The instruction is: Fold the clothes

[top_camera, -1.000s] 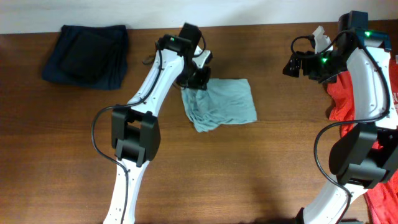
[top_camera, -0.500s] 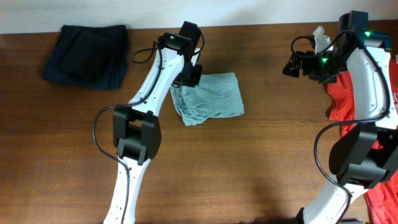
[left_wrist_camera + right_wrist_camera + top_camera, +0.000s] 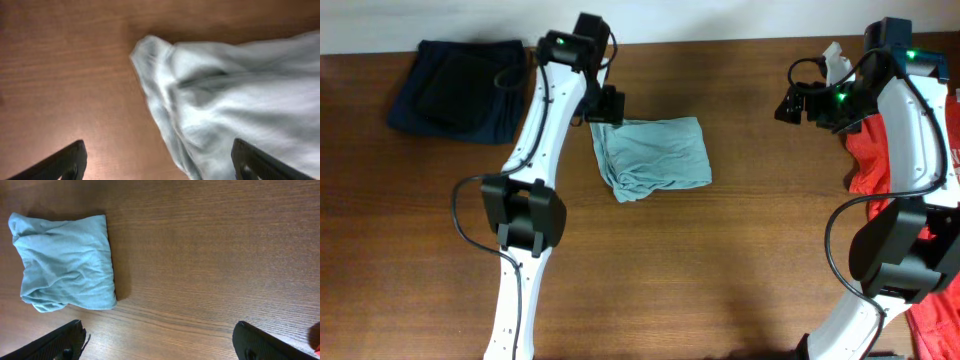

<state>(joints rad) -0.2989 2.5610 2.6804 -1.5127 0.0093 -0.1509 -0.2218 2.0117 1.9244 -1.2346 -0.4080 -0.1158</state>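
The pale grey-teal T-shirt lies folded into a rumpled rectangle on the brown table, near the centre. My left gripper hovers at its far left corner, open, holding nothing. In the left wrist view the shirt fills the right side, and my left gripper stands wide over its bunched edge. A red T-shirt lies at the right edge under the right arm. My right gripper is open and empty, well to the right of the teal shirt; its fingers frame bare wood.
A folded pile of dark navy clothes sits at the far left corner. The table's back edge meets a pale wall. A sliver of red cloth shows at the right edge of the right wrist view.
The left gripper dragged the teal shirt a little leftwards, then opened, let it go and drew back towards the far left. The right arm has not moved.
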